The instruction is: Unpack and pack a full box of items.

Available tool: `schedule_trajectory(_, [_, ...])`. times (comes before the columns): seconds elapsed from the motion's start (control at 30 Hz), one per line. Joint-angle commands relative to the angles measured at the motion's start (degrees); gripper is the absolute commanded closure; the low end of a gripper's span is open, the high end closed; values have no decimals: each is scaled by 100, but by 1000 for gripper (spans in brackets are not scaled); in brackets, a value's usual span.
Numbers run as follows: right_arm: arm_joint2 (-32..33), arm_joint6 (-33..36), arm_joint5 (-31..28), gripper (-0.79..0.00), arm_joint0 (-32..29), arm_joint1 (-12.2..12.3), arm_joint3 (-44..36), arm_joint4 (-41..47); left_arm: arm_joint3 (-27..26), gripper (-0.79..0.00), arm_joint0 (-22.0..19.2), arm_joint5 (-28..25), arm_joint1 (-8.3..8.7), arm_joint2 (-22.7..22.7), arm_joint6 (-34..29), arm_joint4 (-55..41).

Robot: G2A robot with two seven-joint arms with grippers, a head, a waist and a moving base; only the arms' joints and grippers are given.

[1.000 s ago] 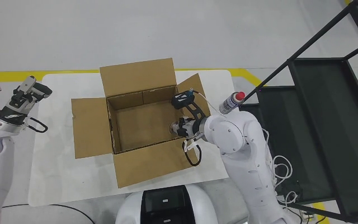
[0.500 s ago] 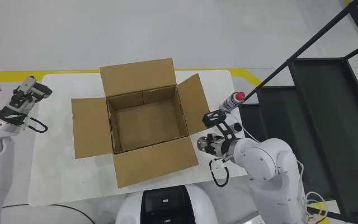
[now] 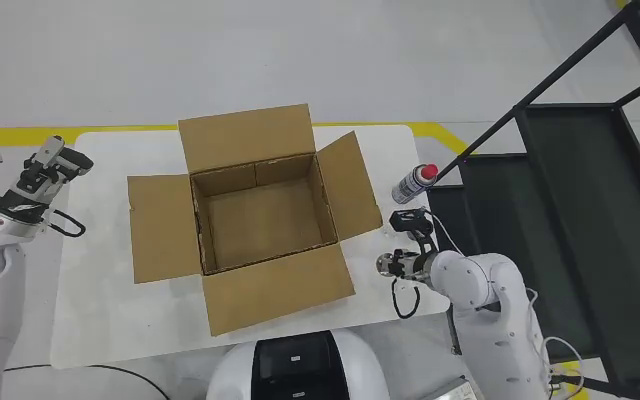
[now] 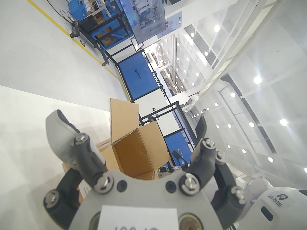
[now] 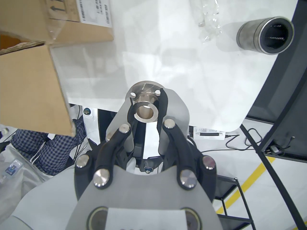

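An open cardboard box [image 3: 262, 222] with its flaps spread stands mid-table, and its inside looks bare. My right gripper [image 3: 387, 265] is off the box's right side near the table's front right corner, shut on a small flanged metal bushing [image 5: 145, 107] above the white tabletop. Beyond it on the table lie a steel cylindrical bearing [image 5: 265, 35] and a crumpled clear plastic scrap [image 5: 209, 26]. My left gripper [image 3: 55, 160] hangs open and empty past the table's left edge, and from its wrist view the box [image 4: 134, 147] shows between its fingers [image 4: 61, 128].
A spray can with a red cap [image 3: 413, 183] lies at the table's right edge. A black metal rack [image 3: 560, 200] stands close on the right. The white table [image 3: 110, 290] has free room left of the box.
My right arm has drawn out of the box and swung right and toward the front, carrying the bushing to the table's right side. The left arm has stayed put.
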Motion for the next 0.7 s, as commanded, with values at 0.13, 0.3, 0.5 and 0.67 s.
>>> schedule_trajectory(0.13, [48,-411,27,0,-227,35,428,-65,0,-785,0,0,0,0,0,0])
schedule_trajectory(0.3, [22,-803,128,0,-136,53,992,-131,0,-785,0,0,0,0,0,0])
schedule_trajectory(0.5, [10,-1306,316,0,100,63,1688,-103,0,-785,0,0,0,0,0,0])
schedule_trajectory(0.67, [9,-1660,542,0,285,68,2033,-72,0,-785,0,0,0,0,0,0])
